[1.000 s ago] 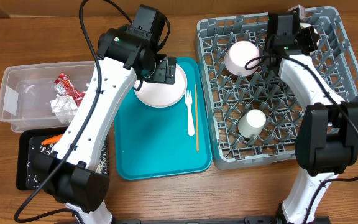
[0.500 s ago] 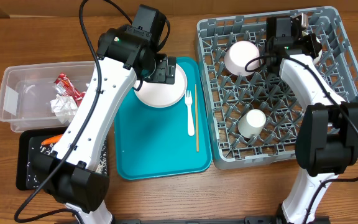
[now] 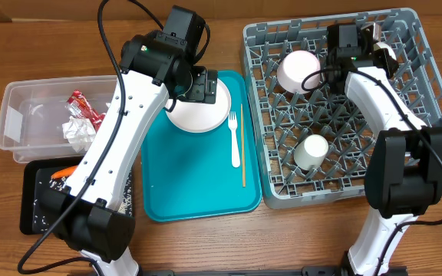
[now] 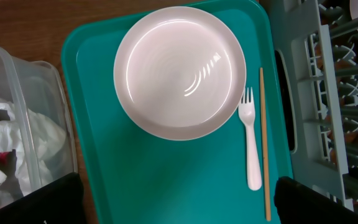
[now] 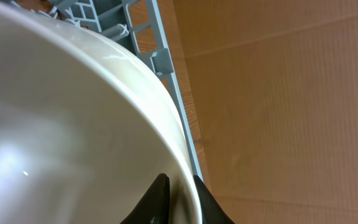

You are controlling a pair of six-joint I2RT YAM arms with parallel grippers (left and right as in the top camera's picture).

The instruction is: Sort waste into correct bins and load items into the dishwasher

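Left pincer (image 4: 179, 190): spread to the full, empty, hanging over the teal tray (image 3: 190, 192), the white plate (image 4: 180, 71) just beyond its tips.

At the back of the teal tray: that plate, right way up and bare. Along the tray's right side: white fork (image 4: 252, 149), tines toward the plate. Just right of the fork, parallel and not touching: thin wooden stick (image 4: 263, 143).

Just right of the tray: grey rack (image 3: 436, 84).

Right pincer (image 5: 180, 193): over the back of the rack, nearly closed, one fingertip on each face of the rim of a white bowl (image 5: 55, 124), pinching it.

Also in the rack, on the side nearer the tray: second white bowl (image 3: 298, 70) toward the back, small white cup (image 3: 311, 151) toward the front.

Left of the tray: clear tub (image 3: 29, 115) holding crumpled napkins (image 3: 75, 130) and a red wrapper (image 3: 83, 106). Left of the tray's front corner: black tray (image 3: 37, 207) with the orange carrot (image 3: 66, 172) in it.

Under everything: wooden table (image 3: 206, 245).
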